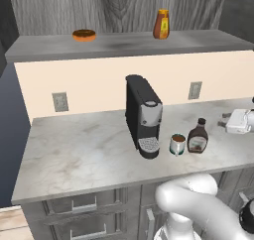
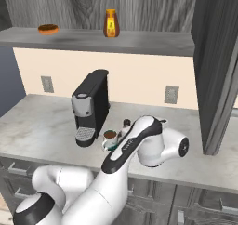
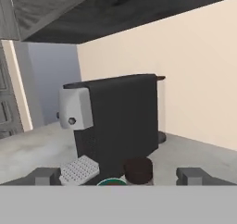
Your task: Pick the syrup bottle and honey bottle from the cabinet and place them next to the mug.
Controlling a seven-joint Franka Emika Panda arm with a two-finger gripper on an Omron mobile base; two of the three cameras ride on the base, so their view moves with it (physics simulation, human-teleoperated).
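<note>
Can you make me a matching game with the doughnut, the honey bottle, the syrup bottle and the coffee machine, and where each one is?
Things:
1. doughnut
2. honey bottle
3. syrup bottle
4. coffee machine

Places:
A. on the counter, right beside the mug
B. on the high ledge, at its left part
C. on the counter, left of the mug
D. on the high ledge, farther right

Pairs: 1-B, 2-D, 3-A, 4-C
</note>
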